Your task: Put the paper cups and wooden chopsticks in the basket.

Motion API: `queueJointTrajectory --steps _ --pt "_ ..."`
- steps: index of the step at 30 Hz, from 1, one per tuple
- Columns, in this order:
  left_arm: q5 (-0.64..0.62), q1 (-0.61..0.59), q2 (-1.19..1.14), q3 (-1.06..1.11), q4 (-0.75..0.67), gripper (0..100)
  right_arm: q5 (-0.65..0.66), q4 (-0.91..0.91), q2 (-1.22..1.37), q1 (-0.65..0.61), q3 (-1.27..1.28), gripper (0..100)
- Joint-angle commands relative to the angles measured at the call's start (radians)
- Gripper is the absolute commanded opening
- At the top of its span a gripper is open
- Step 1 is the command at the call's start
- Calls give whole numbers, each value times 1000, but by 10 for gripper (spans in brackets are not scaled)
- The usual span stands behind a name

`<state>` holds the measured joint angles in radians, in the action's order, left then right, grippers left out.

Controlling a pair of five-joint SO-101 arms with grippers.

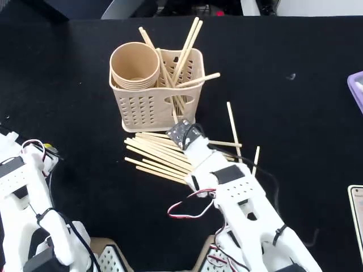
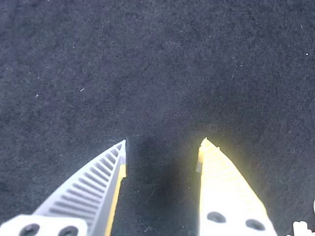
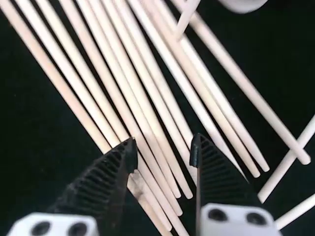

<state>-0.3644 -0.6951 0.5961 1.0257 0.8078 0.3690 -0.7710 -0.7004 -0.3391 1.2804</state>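
A beige perforated basket [image 1: 148,105] stands at the table's middle back, holding stacked paper cups [image 1: 135,65] and several upright wooden chopsticks [image 1: 184,54]. A pile of loose chopsticks [image 1: 156,154] lies on the black cloth just in front of it. My right gripper [image 1: 184,134] hovers over the pile's right end, open, and its black fingers straddle several chopsticks [image 3: 147,103] without closing on them. Two stray chopsticks [image 1: 233,131] lie to the right. My left gripper [image 2: 162,147] is open over bare cloth at the near left [image 1: 22,170].
A purple object [image 1: 357,88] sits at the right edge, with a flat card-like thing [image 1: 357,207] below it. Red and white cables [image 1: 190,207] loop beside the right arm. Bare black cloth stretches to the left and far right of the basket.
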Motion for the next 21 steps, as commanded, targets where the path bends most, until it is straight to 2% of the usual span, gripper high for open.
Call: queueJointTrajectory --steps 1,5,8,14,21 --pt "5 8 17 -19 -17 230 6 20 -28 -9 -4 177" --pt "5 8 17 -19 -17 230 29 15 -22 -95 24 178" --pt "5 10 17 -19 -17 230 135 17 -22 -172 48 178" --pt "5 10 15 -19 -17 230 143 0 -21 -170 45 179" --pt "5 10 15 -19 -17 230 255 -81 -21 -176 48 175"
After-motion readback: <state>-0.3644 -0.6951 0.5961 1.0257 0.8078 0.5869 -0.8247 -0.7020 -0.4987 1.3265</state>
